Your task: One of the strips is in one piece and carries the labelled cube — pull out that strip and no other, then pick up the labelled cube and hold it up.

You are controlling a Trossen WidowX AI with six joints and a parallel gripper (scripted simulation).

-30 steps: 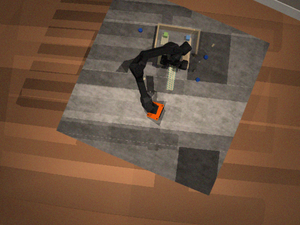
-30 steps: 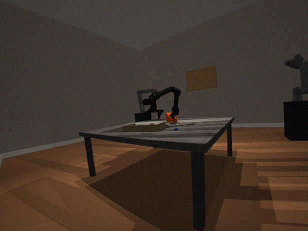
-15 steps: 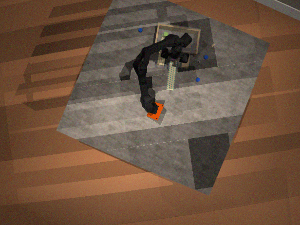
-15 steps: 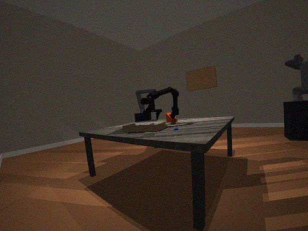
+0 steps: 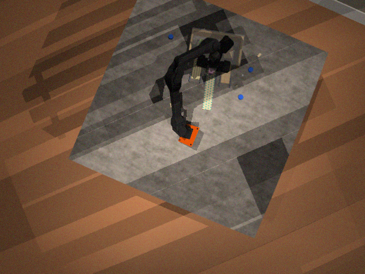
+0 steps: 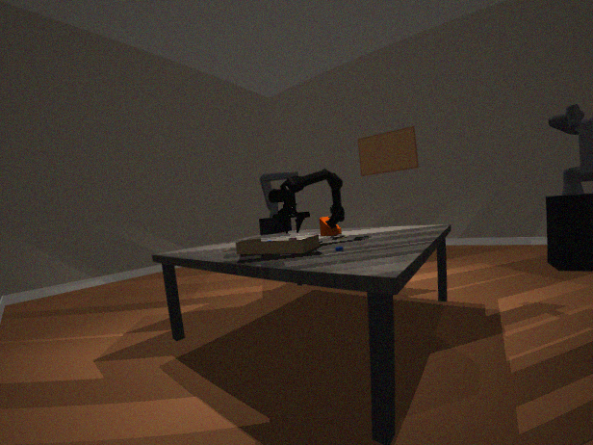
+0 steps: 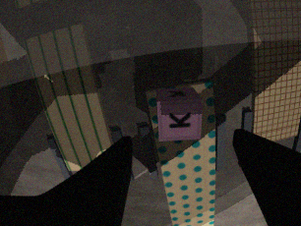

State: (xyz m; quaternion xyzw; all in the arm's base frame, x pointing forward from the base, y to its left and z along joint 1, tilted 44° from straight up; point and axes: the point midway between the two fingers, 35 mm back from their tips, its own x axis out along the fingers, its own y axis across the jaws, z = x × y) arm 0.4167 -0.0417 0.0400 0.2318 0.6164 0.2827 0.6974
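A pink cube labelled K sits on the far end of the teal-dotted strip. That strip sticks out well past the open side of the walled frame and shows no break where visible. My gripper is open above the strip, one finger on each side of the cube, with gaps between the fingers and the cube. A green-lined strip lies to the left and a red-grid strip to the right.
The wooden wall bounds the strips' far part. Dark guide posts stand beside the strips. Blue discs lie around the frame. The arm's orange base plate is on the table.
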